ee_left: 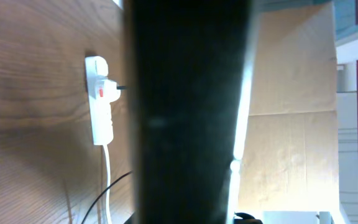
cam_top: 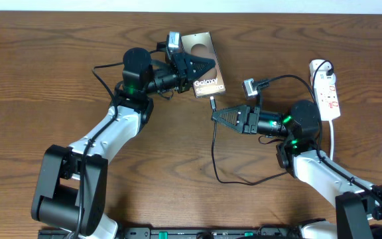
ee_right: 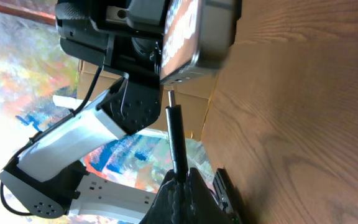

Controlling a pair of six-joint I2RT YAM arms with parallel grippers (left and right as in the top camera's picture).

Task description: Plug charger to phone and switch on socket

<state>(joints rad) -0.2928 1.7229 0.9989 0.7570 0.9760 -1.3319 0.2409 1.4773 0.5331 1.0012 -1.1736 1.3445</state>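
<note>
The bronze-grey phone (cam_top: 203, 60) with white "Galaxy" lettering is held on its left side by my left gripper (cam_top: 194, 66), which is shut on it. In the left wrist view the phone (ee_left: 185, 112) fills the middle as a dark slab. My right gripper (cam_top: 216, 115) is shut on the black charger connector (cam_top: 213, 103), whose tip points at the phone's near end, a short gap away. The right wrist view shows the connector (ee_right: 174, 134) just below the phone's bottom edge (ee_right: 194, 43). The black cable (cam_top: 216, 159) loops down over the table. The white socket strip (cam_top: 327, 89) lies at the far right.
The strip's white cord (cam_top: 335, 133) runs down toward the right arm. The strip also shows in the left wrist view (ee_left: 99, 99) with a white plug in it. The wooden table (cam_top: 58, 79) carries everything.
</note>
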